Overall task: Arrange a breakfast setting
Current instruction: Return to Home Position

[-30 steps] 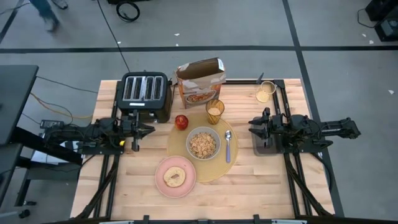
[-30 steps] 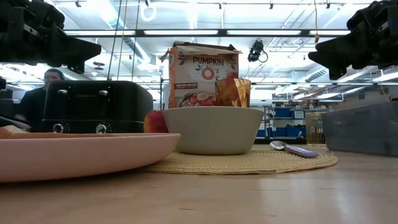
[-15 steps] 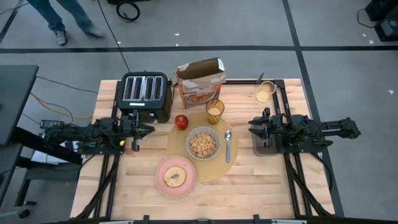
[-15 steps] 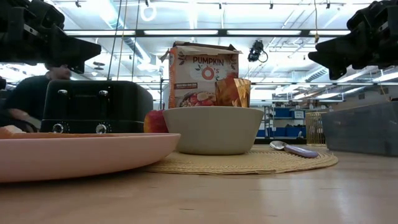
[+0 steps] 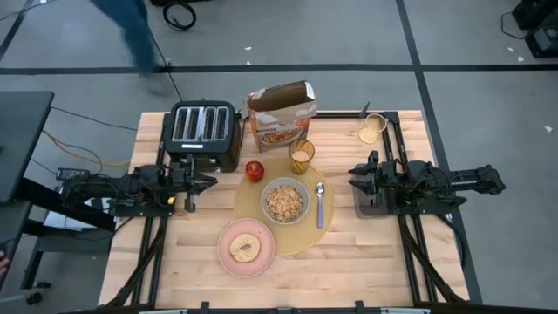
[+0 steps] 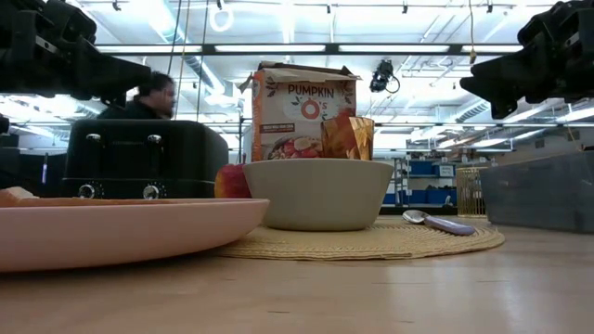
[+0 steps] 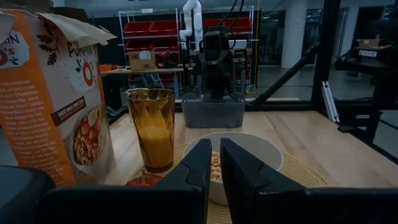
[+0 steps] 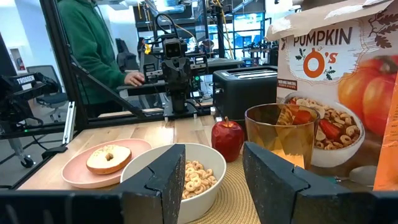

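The round tan placemat (image 5: 296,228) lies at the table's middle. On it stand the grey bowl (image 5: 284,201), filled with cereal, the silver spoon (image 5: 320,205) to the bowl's right, and the amber glass (image 5: 302,155) at the far rim. The red apple (image 5: 254,170) sits at the mat's left edge. The pink plate (image 5: 247,248) overlaps the mat's near left rim and carries the round toasted bread (image 5: 244,249). My left gripper (image 5: 207,181) hovers left of the apple, shut and empty. My right gripper (image 5: 353,180) hovers right of the spoon, open and empty.
The black toaster (image 5: 203,131) stands at the far left. An open cereal box (image 5: 281,113) stands behind the glass. A small gold wire-mesh cup (image 5: 372,130) sits at the far right. A grey bin (image 5: 366,205) lies under my right arm. A person (image 6: 148,96) is beyond the far edge.
Neither arm nor any thing on the table has moved. A person has walked along beyond the table's far edge.
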